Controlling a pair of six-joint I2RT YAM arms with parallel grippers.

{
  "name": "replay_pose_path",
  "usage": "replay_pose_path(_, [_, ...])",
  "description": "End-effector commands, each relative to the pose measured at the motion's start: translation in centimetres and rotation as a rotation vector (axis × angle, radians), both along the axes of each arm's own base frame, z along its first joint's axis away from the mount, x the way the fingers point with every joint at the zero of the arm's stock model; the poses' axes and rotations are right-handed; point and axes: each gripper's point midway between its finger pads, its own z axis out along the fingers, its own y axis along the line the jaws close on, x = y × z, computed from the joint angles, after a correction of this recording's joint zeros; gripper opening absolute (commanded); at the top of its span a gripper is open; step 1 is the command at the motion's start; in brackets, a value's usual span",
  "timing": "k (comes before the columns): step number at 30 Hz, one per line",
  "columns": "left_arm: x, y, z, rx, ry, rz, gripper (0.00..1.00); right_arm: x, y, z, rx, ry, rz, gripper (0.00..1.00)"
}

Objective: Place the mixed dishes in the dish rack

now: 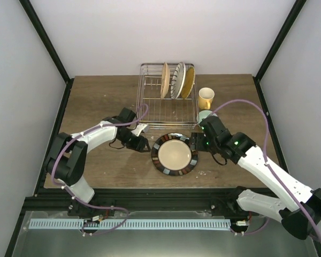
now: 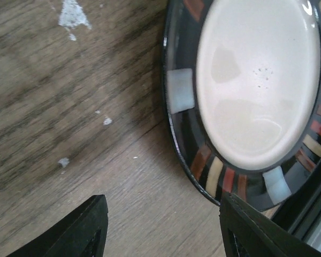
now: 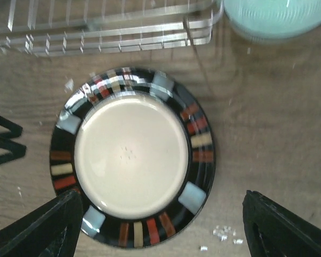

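A dark-rimmed plate (image 1: 175, 155) with a beige centre lies flat on the table just in front of the dish rack (image 1: 150, 110). Three plates stand upright in the rack: woven tan (image 1: 164, 80), striped (image 1: 177, 80) and yellow (image 1: 189, 81). A yellow mug (image 1: 206, 98) and a mint bowl (image 1: 204, 114) sit right of the rack. My left gripper (image 1: 145, 143) is open at the plate's left rim (image 2: 203, 160), with one finger (image 2: 257, 230) beside the rim. My right gripper (image 1: 197, 143) is open wide at the plate's right side, and the plate (image 3: 131, 155) lies ahead of its fingers (image 3: 283, 230).
The rack's front wire wall (image 3: 107, 32) runs close behind the plate, and the bowl (image 3: 278, 16) is near its right corner. Small white crumbs (image 3: 224, 233) lie on the wood. Black frame posts (image 1: 48, 43) and white walls bound the table.
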Motion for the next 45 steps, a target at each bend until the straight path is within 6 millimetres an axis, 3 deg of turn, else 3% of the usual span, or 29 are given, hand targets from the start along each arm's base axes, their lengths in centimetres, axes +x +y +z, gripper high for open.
replay_pose_path(1, [0.7,0.6,-0.5,0.048,-0.021,0.01,0.59,-2.4,0.6,-3.4,0.062,0.16,-0.022,0.83])
replay_pose_path(7, [1.2,0.0,-1.2,0.032,-0.005,0.009,0.59,-4.2,0.9,-7.4,0.055,0.317,-0.024,0.86])
replay_pose_path(13, [1.7,-1.6,-1.6,-0.03,0.033,-0.01,0.59,-3.2,0.0,-8.6,0.079,0.322,-0.088,0.87])
replay_pose_path(18, [2.0,-2.8,-1.7,-0.062,0.051,-0.035,0.59,-3.1,-1.2,-11.2,0.095,0.353,-0.111,0.87])
replay_pose_path(23, [2.0,-3.6,-1.7,-0.074,0.067,-0.061,0.59,-2.3,-0.8,-13.4,0.137,0.401,-0.067,0.87])
replay_pose_path(30, [1.8,-3.5,-2.1,-0.064,0.078,-0.066,0.59,0.2,1.0,-13.4,0.159,0.366,0.033,0.87])
replay_pose_path(45, [1.8,-3.1,-3.4,-0.027,0.096,-0.061,0.58,1.8,0.3,-17.2,0.131,0.326,0.041,0.85])
